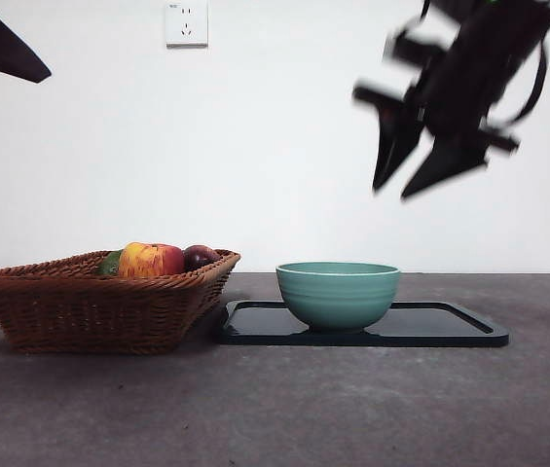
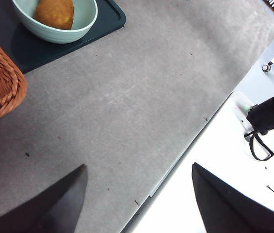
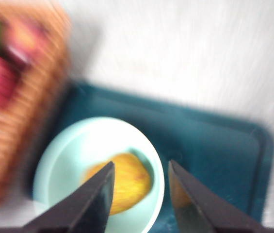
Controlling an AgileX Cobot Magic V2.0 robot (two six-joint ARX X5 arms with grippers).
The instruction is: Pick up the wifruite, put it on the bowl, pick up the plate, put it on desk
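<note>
Above the bowl (image 1: 338, 292), right end effector (image 1: 413, 185) gapes empty.

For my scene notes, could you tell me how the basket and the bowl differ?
The basket is brown woven wicker, wide and angular; the bowl is smooth teal ceramic, round and smaller. The basket stands directly on the desk; the bowl stands on a dark tray. The basket holds several fruits; the bowl holds one. Both stand upright.

We see the right gripper (image 1: 409, 185) as black, tapered jaws under a dark, blocky wrist with a looping black cable and a green light.
</note>
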